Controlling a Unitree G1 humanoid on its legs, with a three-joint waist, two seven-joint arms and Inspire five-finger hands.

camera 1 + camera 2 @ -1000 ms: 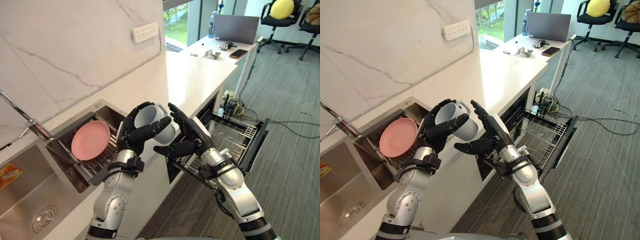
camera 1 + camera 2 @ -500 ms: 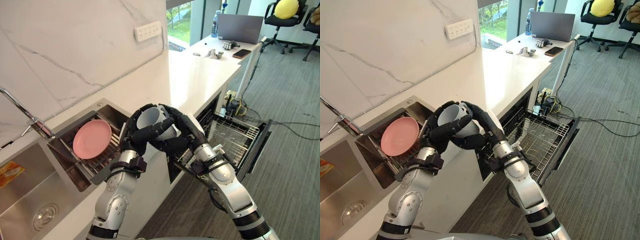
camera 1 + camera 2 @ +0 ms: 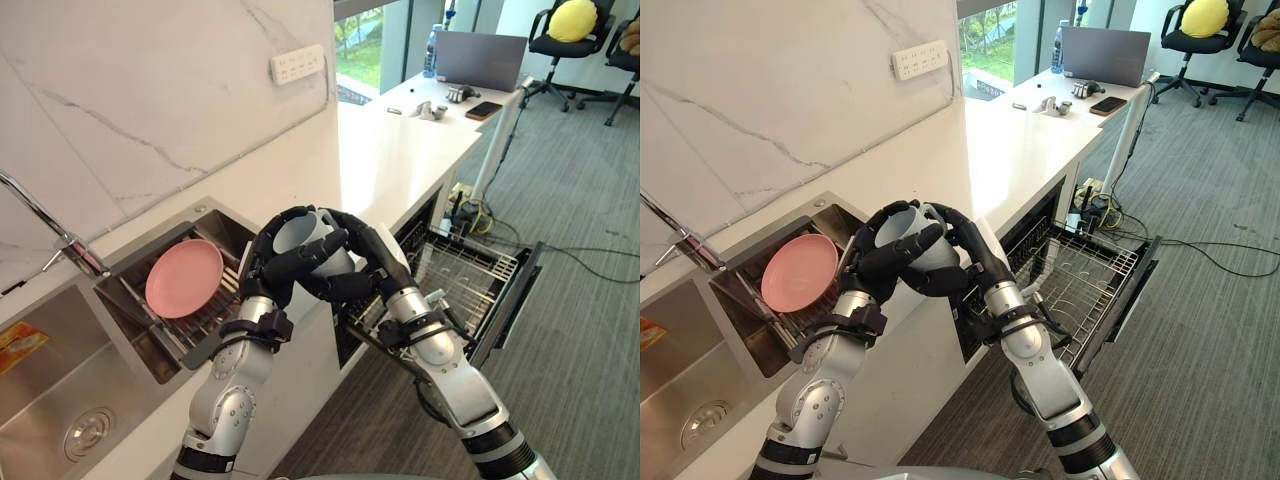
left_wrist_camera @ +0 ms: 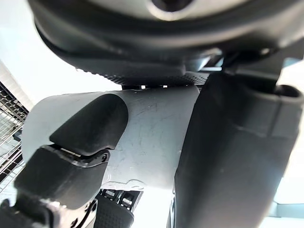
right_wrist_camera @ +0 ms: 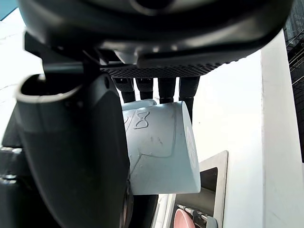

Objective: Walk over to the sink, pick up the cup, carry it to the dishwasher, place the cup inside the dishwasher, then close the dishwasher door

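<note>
A pale grey cup [image 3: 303, 238] is held in the air over the counter's front edge, between the sink and the dishwasher. My left hand [image 3: 283, 268] is curled round it from the sink side, and its wrist view shows dark fingers wrapped over the cup's wall [image 4: 152, 142]. My right hand [image 3: 362, 262] is curled round the same cup [image 5: 161, 147] from the dishwasher side, its fingers round the outside wall. The dishwasher [image 3: 505, 305] stands open below the counter at the right, with its wire rack [image 3: 465, 272] pulled out over the lowered door.
A pink plate [image 3: 183, 278] leans in the rack of the sink [image 3: 120, 310], with a tap [image 3: 45, 232] behind it. The white counter [image 3: 390, 150] runs back to a laptop [image 3: 482, 58] and small items. Office chairs [image 3: 562, 28] stand on the carpet beyond.
A second ago my right hand was open beside the cup held in my left hand. It has since closed round the cup, and both hands now grip it.
</note>
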